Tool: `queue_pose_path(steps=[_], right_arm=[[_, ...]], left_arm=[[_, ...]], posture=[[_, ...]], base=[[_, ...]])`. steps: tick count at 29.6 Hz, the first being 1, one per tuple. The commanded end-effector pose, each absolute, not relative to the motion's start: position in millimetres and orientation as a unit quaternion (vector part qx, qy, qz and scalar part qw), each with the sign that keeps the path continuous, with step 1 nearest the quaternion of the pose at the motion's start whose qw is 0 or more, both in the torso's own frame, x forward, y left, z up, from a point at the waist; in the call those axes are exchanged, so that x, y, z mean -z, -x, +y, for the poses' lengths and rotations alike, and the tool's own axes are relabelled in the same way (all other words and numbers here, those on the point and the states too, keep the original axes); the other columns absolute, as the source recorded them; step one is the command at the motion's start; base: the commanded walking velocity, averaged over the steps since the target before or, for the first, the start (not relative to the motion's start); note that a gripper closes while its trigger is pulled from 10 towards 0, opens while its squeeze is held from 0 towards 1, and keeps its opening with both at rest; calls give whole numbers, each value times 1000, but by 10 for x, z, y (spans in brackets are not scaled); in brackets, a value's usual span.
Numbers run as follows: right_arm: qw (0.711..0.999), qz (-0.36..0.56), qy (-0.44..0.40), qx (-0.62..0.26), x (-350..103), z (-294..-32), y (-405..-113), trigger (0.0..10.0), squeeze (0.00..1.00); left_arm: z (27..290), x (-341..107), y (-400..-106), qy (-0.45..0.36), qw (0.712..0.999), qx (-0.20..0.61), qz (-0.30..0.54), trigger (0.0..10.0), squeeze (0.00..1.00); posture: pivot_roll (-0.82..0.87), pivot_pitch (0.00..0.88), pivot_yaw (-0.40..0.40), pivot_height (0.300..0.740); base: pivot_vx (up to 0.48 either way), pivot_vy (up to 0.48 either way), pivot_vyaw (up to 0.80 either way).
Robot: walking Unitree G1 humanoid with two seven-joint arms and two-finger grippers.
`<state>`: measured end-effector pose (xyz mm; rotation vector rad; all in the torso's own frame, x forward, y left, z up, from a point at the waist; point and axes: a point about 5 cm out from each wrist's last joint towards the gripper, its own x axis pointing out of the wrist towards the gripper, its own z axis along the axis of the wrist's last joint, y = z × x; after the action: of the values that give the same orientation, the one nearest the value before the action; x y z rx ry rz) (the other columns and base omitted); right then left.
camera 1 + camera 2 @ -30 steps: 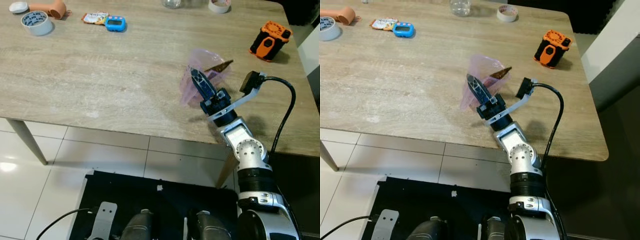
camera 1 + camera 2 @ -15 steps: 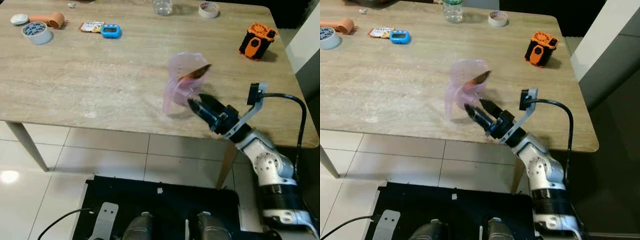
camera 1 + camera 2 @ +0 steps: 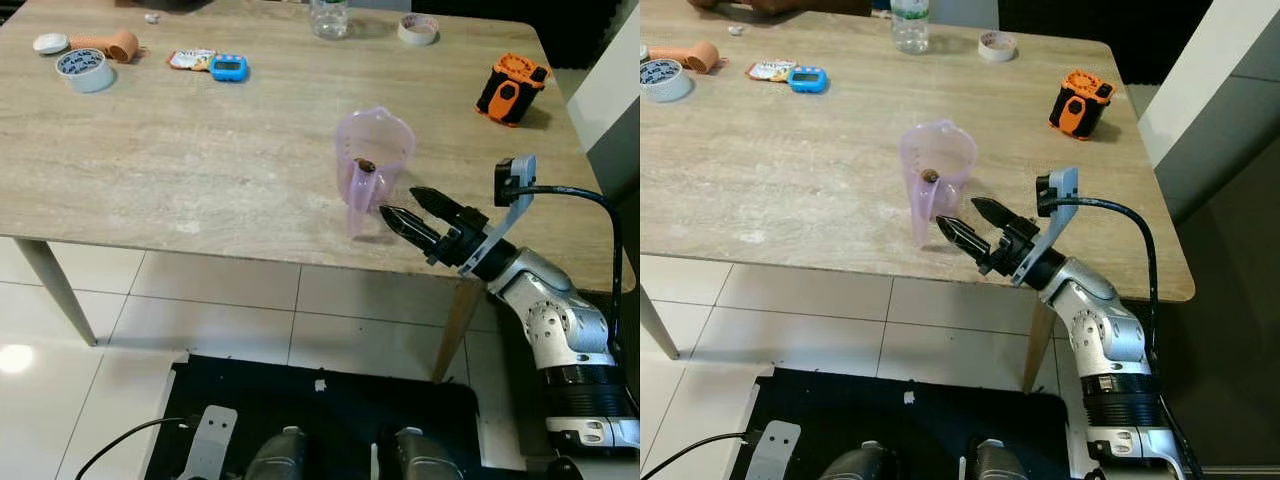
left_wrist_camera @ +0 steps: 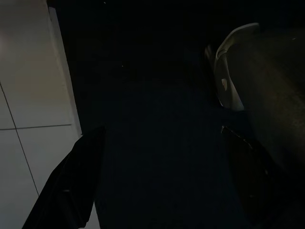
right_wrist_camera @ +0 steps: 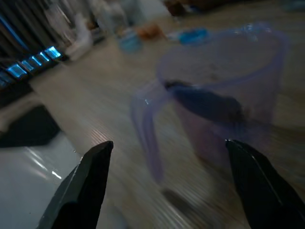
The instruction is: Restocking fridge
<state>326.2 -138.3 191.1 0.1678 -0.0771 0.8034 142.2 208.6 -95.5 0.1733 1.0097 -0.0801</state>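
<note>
A translucent purple jug (image 3: 375, 160) stands upright on the wooden table (image 3: 180, 170) near its front edge, handle toward me, with a small brown thing inside. My right gripper (image 3: 398, 201) is open just right of the handle, over the table's edge, fingers pointing at the jug and apart from it. In the right wrist view the jug (image 5: 224, 71) sits between and beyond the spread fingertips (image 5: 97, 157). My left arm hangs idle; its wrist view is dark, with black fingers (image 4: 71, 191) spread above the floor.
At the table's back left lie a tape roll (image 3: 85, 70), a snack packet and a blue timer (image 3: 229, 68). A clear bottle (image 3: 328, 15), a white tape roll (image 3: 417, 28) and an orange-black device (image 3: 512, 88) stand at the back right. White tiled floor (image 3: 120, 330) lies below.
The right gripper held the tilted jug a second ago; the jug now stands upright and the gripper has let go, opened and drawn back. The camera has shifted too.
</note>
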Motion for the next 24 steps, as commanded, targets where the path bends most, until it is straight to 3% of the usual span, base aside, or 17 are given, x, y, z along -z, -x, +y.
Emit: queue_pose_path(steps=[1,2,6,9,15,24], right_arm=[[930,-48,-42,-361,-1946,-1331,-3273,10000,0],[944,-56,-49,-321,-2010,-1301,-3316,10000,0],[948,-58,-54,-307,-2030,-1296,-3333,10000,0],[949,-75,-69,-299,-2133,-1144,-3300,10000,0],[923,-79,-112,-360,-2214,-941,-3175,10000,0],[931,-31,-72,-356,-2104,-772,-3184,10000,0]], left_arm=[[2004,1019,-1293,-77,859,47,504,10000,0],[2002,1018,-1294,-76,859,47,504,10000,0],[2000,1018,-1296,-76,859,47,504,10000,0],[1995,1020,-1293,-76,859,48,505,10000,0],[1994,1023,-1287,-76,858,48,506,10000,0],[2001,1026,-1276,-77,857,48,508,10000,0]], posture=[[-19,172,-31,740],[-20,171,-31,740],[-20,171,-31,740],[-25,170,-29,740],[-22,167,-34,740],[-15,160,-34,740]], base=[[0,0,0],[0,0,0],[0,0,0],[0,0,0],[0,0,0],[0,0,0]])
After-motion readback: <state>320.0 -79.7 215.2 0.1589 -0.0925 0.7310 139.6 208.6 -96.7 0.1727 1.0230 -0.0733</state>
